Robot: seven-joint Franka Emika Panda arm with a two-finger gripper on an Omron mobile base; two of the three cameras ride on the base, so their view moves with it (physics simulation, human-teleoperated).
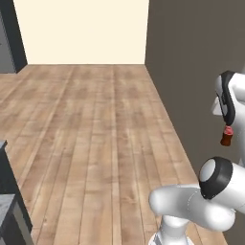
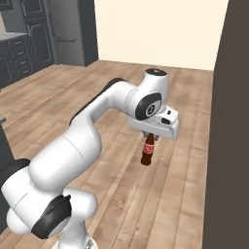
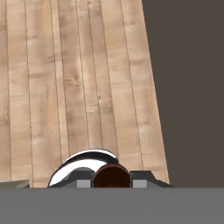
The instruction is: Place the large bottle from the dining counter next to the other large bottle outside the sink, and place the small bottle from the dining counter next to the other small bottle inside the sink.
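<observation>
The small bottle [image 2: 147, 151], dark brown with a red label, hangs upright over the wooden floor. My gripper [image 2: 150, 134] is shut on its neck. From the left base view the small bottle [image 1: 227, 137] dangles under my gripper [image 1: 229, 127] at the right edge. In the hand view its round dark top [image 3: 111, 176] sits between my fingertips. The sink, the dining counter, the large bottles and the other small bottle are out of view.
A tall dark grey panel [image 2: 227, 146] rises close to the right of the held bottle and also fills the right side [image 3: 192, 87] of the hand view. Dark cabinets [image 2: 29, 44] stand at the far left. Wooden floor [image 1: 95, 143] stretches ahead.
</observation>
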